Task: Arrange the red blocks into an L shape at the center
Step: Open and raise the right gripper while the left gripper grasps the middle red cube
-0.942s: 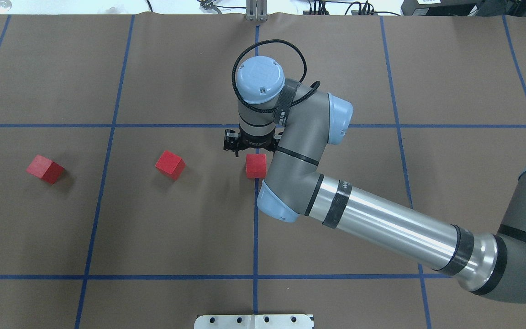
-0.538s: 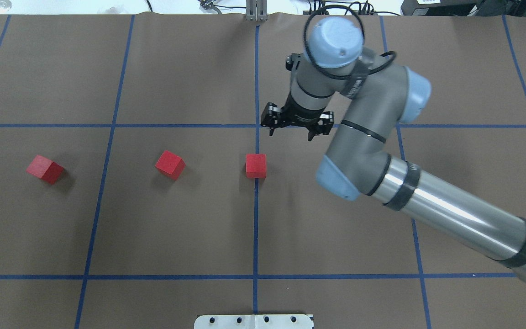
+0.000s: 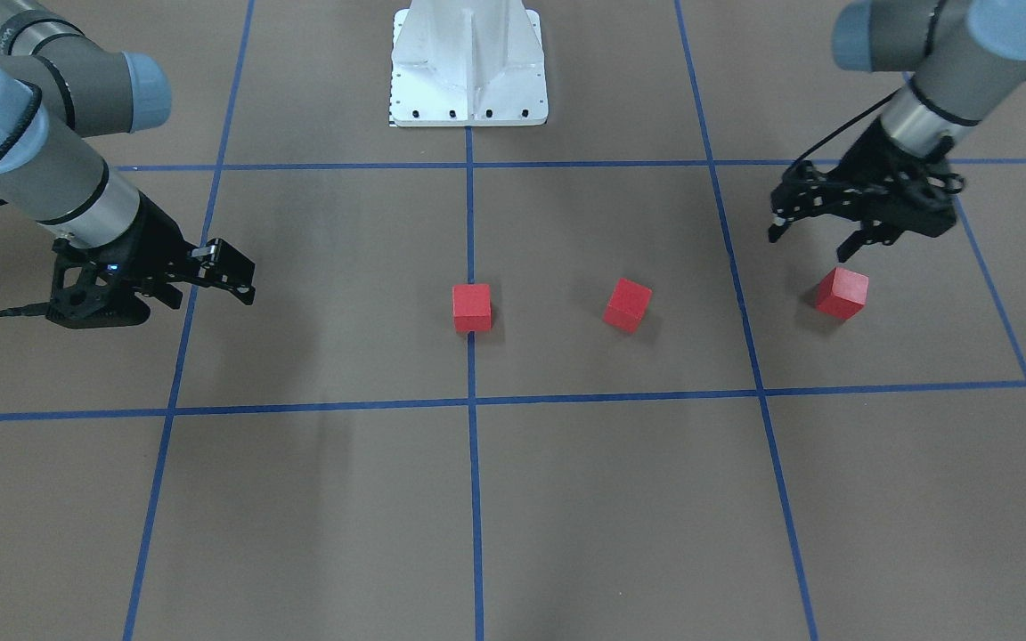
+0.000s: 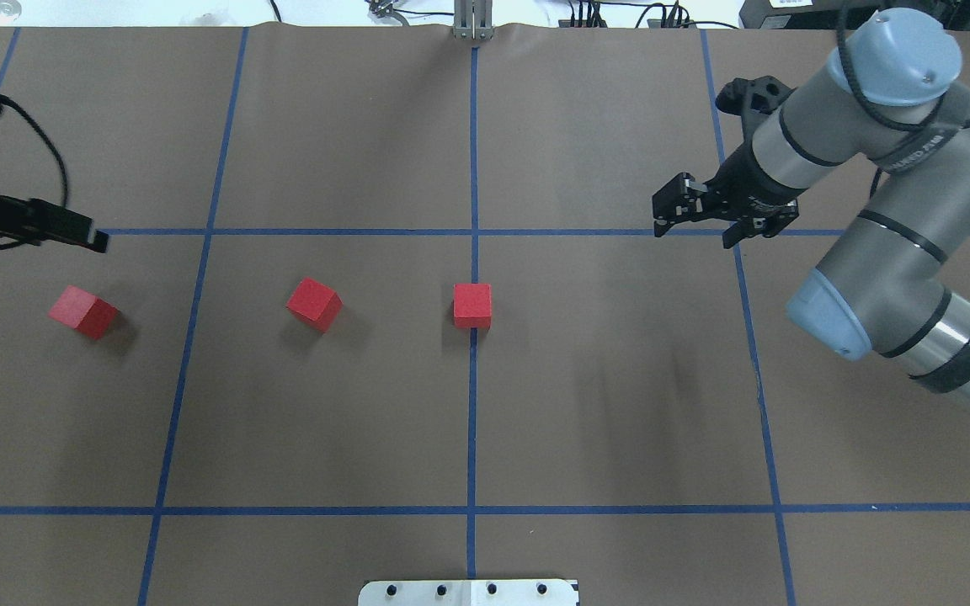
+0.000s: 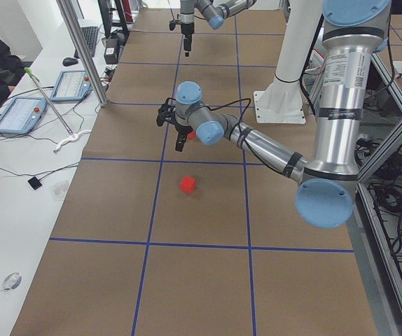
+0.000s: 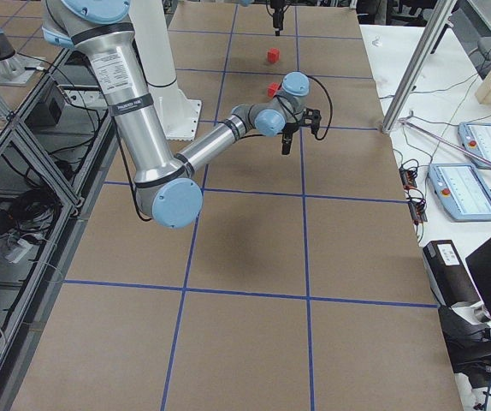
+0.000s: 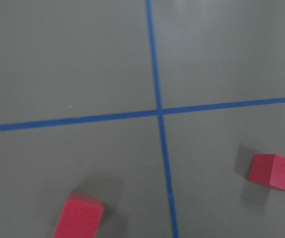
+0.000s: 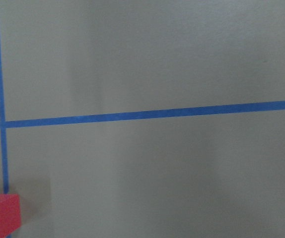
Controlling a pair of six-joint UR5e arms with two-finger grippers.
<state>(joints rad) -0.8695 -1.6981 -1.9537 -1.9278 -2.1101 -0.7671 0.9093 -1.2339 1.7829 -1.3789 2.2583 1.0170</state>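
Three red blocks lie in a row on the brown table: one (image 4: 472,305) (image 3: 472,308) sits on the middle blue line, just far of the center (image 4: 489,370). A second (image 4: 314,304) (image 3: 627,305) lies left of it, and a third (image 4: 83,312) (image 3: 842,293) at the far left. My left gripper (image 3: 811,240) (image 4: 64,229) hangs open just above and beyond the far-left block, holding nothing. My right gripper (image 4: 694,236) (image 3: 157,301) is open and empty, well to the right of the blocks. The left wrist view shows two blocks (image 7: 79,218) (image 7: 273,172), the right wrist view one (image 8: 1,215).
The white robot base (image 4: 468,592) (image 3: 468,62) stands at the near table edge on the middle line. Blue tape lines (image 4: 472,421) divide the brown surface into squares. Tablets are beside the table's far side.
My right arm has swung up and away to the right from the middle block, which stays on the line. My left gripper has come into view at the left edge.
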